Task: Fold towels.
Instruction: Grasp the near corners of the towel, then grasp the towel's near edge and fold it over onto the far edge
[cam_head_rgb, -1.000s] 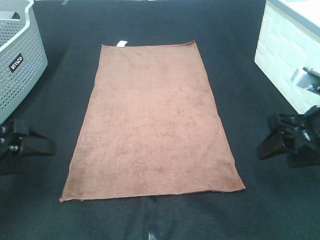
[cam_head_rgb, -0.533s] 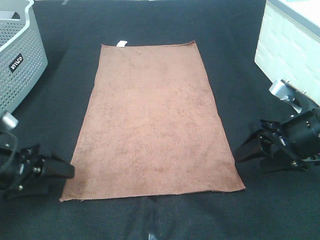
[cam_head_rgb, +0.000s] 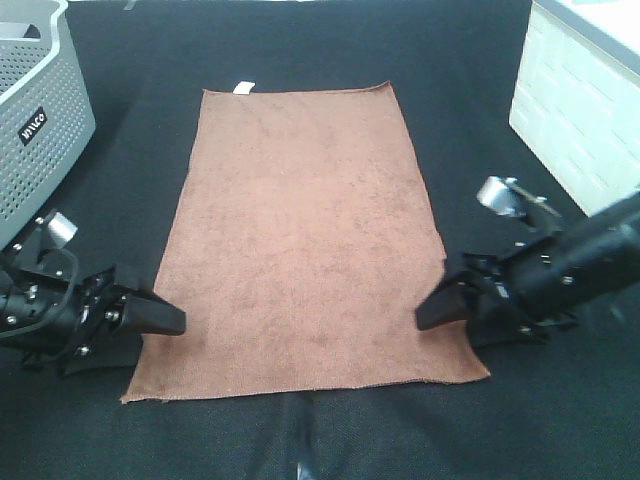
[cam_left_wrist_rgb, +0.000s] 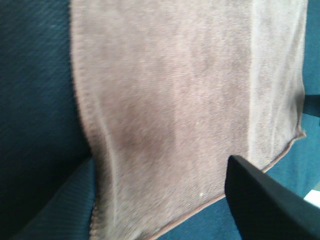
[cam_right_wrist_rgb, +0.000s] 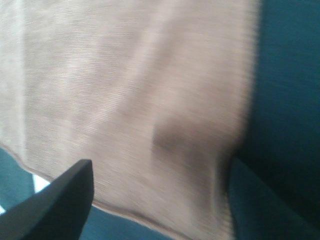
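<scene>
A: The towel (cam_head_rgb: 305, 240) lies spread flat in the middle of the black surface (cam_head_rgb: 480, 100), one layer, its long sides running away from the high camera.

B: And the small white tag (cam_head_rgb: 242, 88) sits on the far short edge. Grey basket (cam_head_rgb: 40, 120) off at the far left, a white block (cam_head_rgb: 570, 120) at the far right, both well apart from the cloth.

A: Now the left fingers (cam_head_rgb: 160, 320). They're low at the towel's left long edge, near the front corner, and they're spread, gripping nothing.

B: The upper one reaches just over the hem. Whether it presses the cloth, I cannot tell.

A: The left wrist view shows one dark finger (cam_left_wrist_rgb: 265, 205) over the near hem, brown cloth filling most of the picture.

B: Across on the other side, the right fingers (cam_head_rgb: 440, 308) are down at the right long edge, also close to the front corner.

A: Spread wide too. The right wrist view is blurred, but one finger (cam_right_wrist_rgb: 60, 205) shows at each side with cloth between them, nothing pinched.

B: The towel's edge near there looks slightly wavy.
</scene>
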